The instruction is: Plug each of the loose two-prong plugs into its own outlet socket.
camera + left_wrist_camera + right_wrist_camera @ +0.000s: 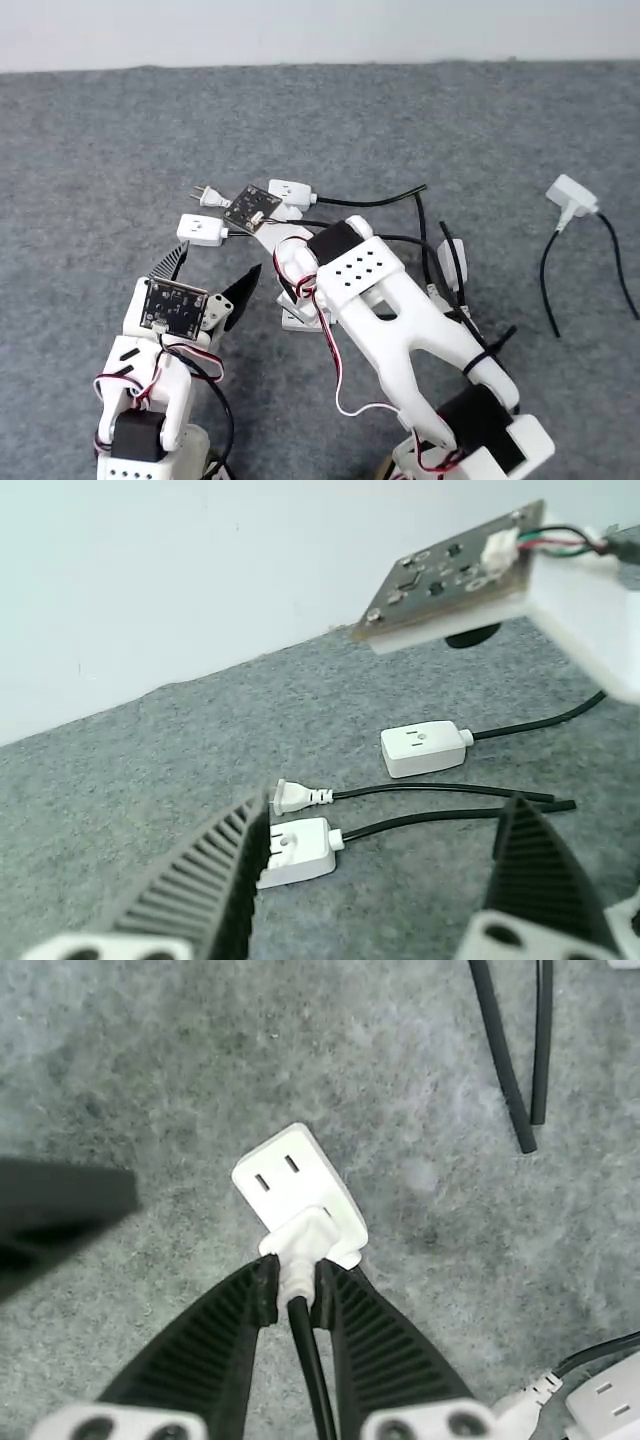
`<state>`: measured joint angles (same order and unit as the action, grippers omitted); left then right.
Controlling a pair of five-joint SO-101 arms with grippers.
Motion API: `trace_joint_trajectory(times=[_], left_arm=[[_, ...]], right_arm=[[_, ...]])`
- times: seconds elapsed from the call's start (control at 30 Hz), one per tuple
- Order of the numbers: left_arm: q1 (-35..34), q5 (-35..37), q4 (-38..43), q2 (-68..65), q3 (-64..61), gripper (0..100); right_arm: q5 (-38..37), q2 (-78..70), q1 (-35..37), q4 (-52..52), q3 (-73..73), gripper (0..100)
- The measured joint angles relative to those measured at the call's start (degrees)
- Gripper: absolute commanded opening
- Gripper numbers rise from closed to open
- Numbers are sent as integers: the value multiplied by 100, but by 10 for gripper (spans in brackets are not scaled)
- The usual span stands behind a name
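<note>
One plug [300,1247] — in right gripper [295,1285]

**Soft, even light in all three views**

In the high view you get bright, diffuse light over the grey carpet [480,120], with no glare. Shadows under the right arm [400,320], lower centre of the frame, are weak and soft-edged. The left wrist view's pale wall [150,580] is evenly lit. Under the right gripper [295,1275], the white plug [300,1245] is bright, not washed out.
</note>
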<state>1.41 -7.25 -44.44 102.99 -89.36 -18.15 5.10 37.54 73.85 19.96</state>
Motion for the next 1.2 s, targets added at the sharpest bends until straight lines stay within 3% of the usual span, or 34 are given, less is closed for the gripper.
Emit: trace_joint_trajectory(times=[1.2], left_arm=[[0, 0, 0, 0, 0, 349]], right_arm=[[-193, 70, -360, -281, 325, 9]])
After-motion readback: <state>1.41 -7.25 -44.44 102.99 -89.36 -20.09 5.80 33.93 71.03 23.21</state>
